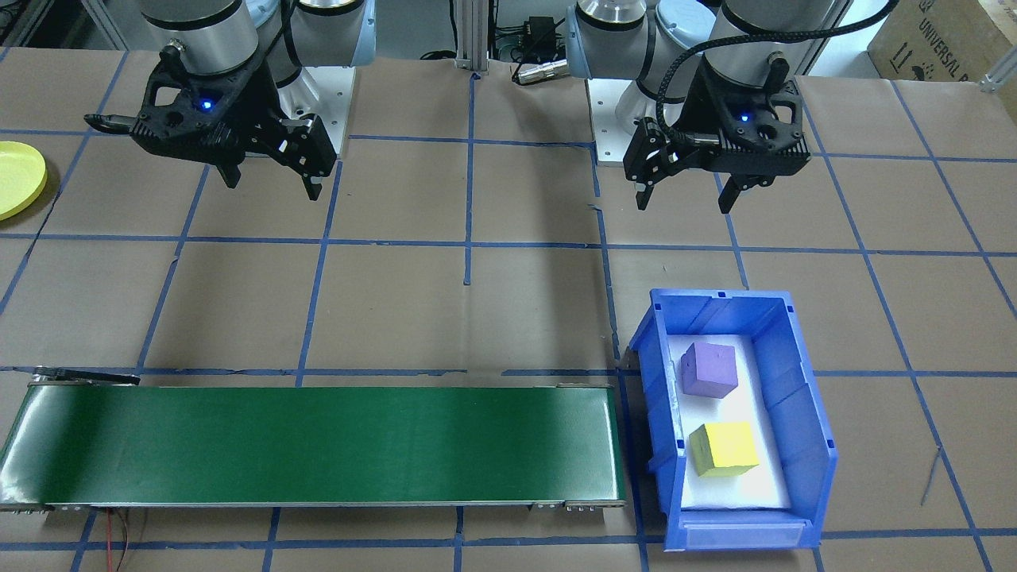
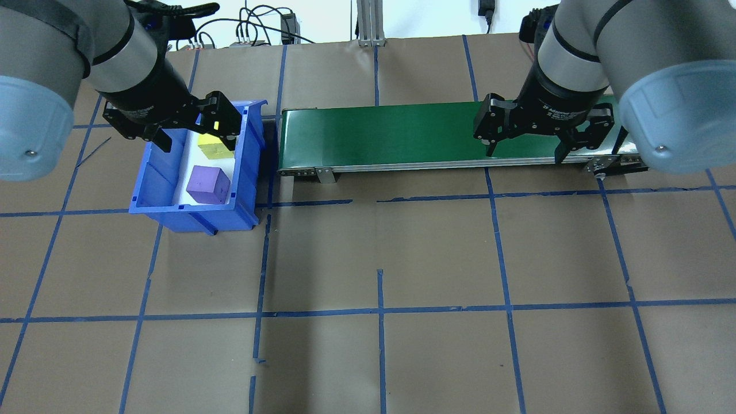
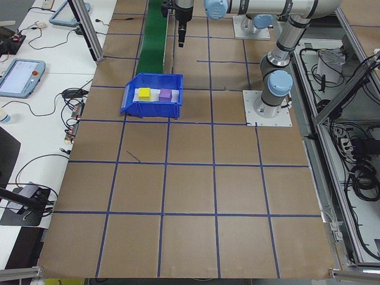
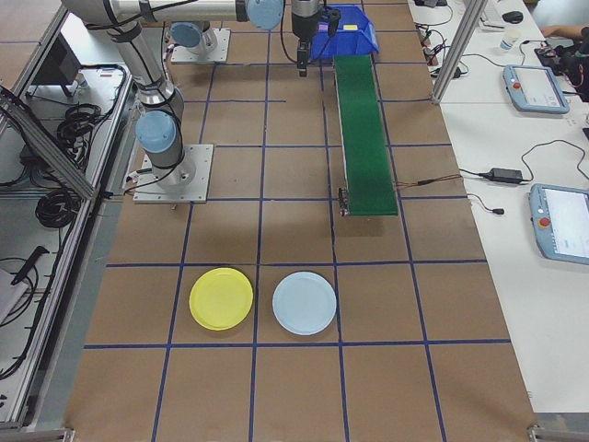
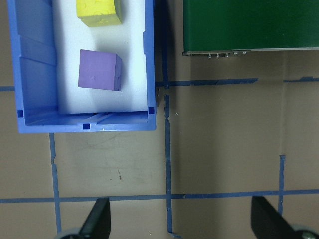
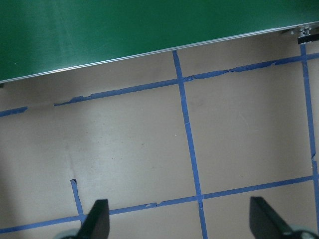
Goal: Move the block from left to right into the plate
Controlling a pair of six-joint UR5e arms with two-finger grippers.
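Observation:
A purple block (image 1: pixel 709 369) and a yellow block (image 1: pixel 724 449) lie on the white floor of a blue bin (image 1: pixel 802 413). My left gripper (image 1: pixel 685 199) hangs open and empty over the bare table on the robot's side of that bin. Its wrist view shows the purple block (image 5: pixel 99 69) and the yellow block (image 5: pixel 98 12) ahead of the fingers (image 5: pixel 97 221). My right gripper (image 1: pixel 274 184) is open too, holding nothing, hovering near the belt's other end (image 2: pixel 525 153). The yellow plate (image 4: pixel 221 298) lies on the table further out on my right side, partly visible in the front view (image 1: pixel 17 179).
A long green conveyor belt (image 1: pixel 318 445) runs from beside the bin toward my right side. A pale blue plate (image 4: pixel 305 303) sits next to the yellow one. Brown paper with blue tape lines covers the table (image 2: pixel 379 259).

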